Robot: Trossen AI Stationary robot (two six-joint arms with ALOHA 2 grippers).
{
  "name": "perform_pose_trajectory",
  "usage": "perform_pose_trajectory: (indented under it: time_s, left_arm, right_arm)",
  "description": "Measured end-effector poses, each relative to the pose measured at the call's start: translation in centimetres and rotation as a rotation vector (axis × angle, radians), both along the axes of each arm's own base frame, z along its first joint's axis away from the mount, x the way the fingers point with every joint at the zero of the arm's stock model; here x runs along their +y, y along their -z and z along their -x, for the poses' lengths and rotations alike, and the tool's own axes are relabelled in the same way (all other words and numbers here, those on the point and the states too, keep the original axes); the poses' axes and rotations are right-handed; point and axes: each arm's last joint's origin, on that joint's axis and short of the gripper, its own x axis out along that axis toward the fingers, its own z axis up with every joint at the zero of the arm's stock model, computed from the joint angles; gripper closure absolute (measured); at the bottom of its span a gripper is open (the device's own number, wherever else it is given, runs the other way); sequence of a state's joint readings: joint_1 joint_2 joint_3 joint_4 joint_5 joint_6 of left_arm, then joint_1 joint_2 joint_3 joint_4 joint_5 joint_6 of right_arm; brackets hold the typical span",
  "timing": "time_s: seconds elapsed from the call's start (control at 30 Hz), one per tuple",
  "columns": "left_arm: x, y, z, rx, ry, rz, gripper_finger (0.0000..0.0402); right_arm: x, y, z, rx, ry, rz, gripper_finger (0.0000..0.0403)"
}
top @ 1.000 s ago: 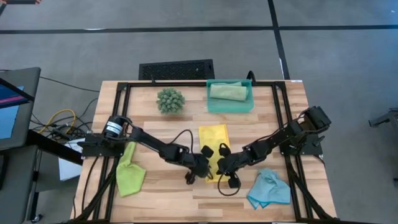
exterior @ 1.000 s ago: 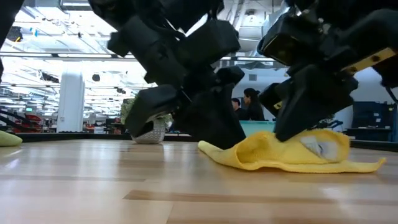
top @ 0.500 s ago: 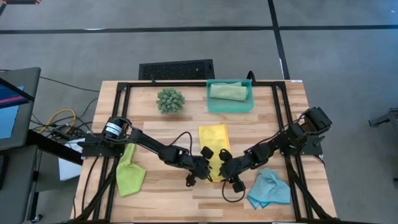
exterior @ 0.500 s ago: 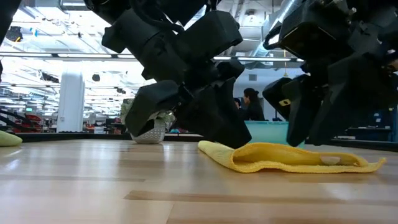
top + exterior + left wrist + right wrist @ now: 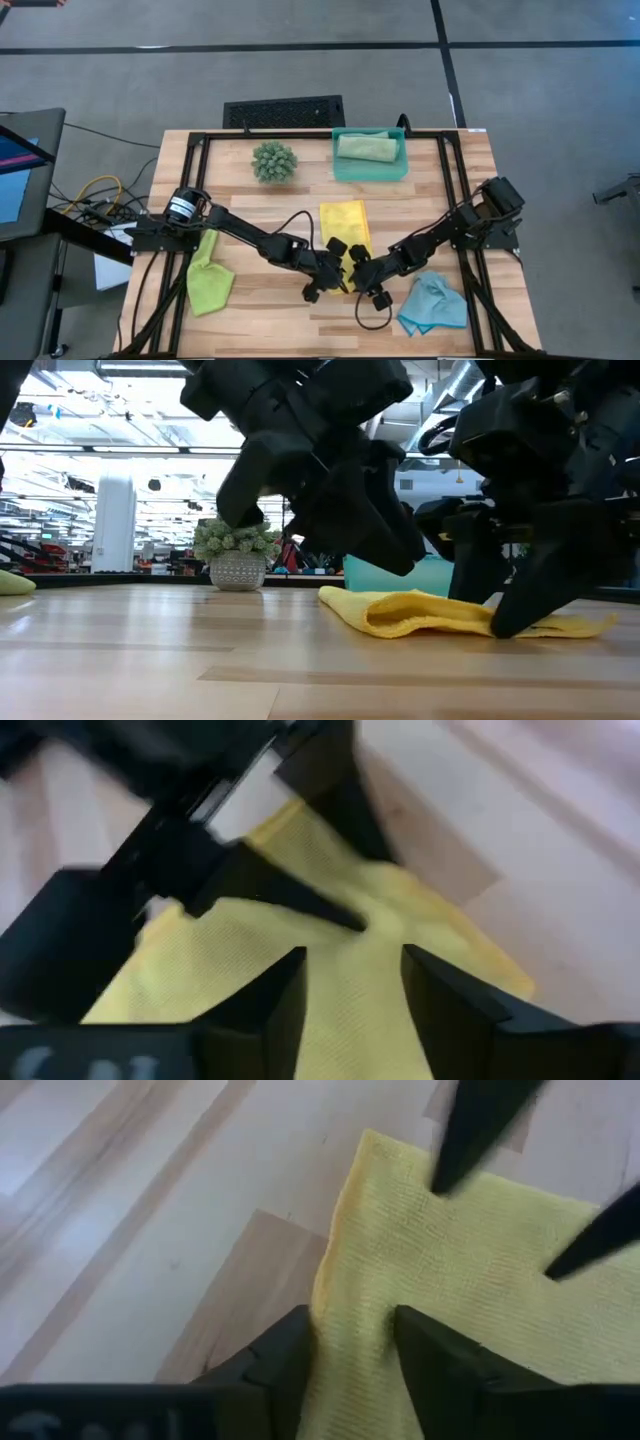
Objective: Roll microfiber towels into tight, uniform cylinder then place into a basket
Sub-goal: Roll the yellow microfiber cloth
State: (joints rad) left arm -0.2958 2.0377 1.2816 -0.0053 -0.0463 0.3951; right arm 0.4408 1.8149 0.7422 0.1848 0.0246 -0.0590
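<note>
Yellow soft microfiber towel (image 5: 345, 222) was straddled at its near edge by the spread left gripper (image 5: 327, 283) and spread right gripper (image 5: 364, 282); four towels were counted, one rolled sage towel (image 5: 366, 146) in the single teal plastic basket (image 5: 369, 171).

Legible text, labels, brands, numbers, signs: none in any view. A pale mark along the lower edge of each wrist view is too blurred to read. The room behind the counter in the low view shows no readable sign.
</note>
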Motion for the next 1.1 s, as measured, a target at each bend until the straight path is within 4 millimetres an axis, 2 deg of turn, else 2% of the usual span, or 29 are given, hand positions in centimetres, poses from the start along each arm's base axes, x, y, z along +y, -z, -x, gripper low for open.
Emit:
perform_pose_trajectory:
  time_s: [0.13, 0.37, 0.47, 0.67, 0.83, 1.1]
  left_arm:
    - [-0.4, 0.3, 0.1, 0.008, 0.078, 0.034, 0.0206]
    - [-0.9, 0.8, 0.4, -0.014, 0.146, -0.012, 0.02]
    - [-1.2, 0.7, 0.5, -0.021, 0.174, -0.031, 0.02]
    - [-1.7, 1.1, 1.1, 0.009, 0.173, -0.152, 0.02]
    - [-1.7, 1.5, 1.6, 0.059, 0.087, -0.23, 0.02]
    - [-1.5, 1.8, 1.9, 0.111, -0.052, -0.163, 0.0202]
  right_arm:
    - [-0.5, -0.1, -0.2, 0.012, 0.058, -0.028, 0.03]
    - [-1.6, -0.4, -0.4, 0.056, 0.15, -0.109, 0.0389]
    - [-2.3, -0.4, -0.7, 0.087, 0.179, -0.18, 0.0389]
    - [-3.6, -0.4, -1.2, 0.134, 0.242, -0.283, 0.0358]
    - [-4.1, -0.4, -1.3, 0.139, 0.27, -0.297, 0.0368]
    - [-4.5, -0.4, -1.5, 0.132, 0.312, -0.32, 0.0376]
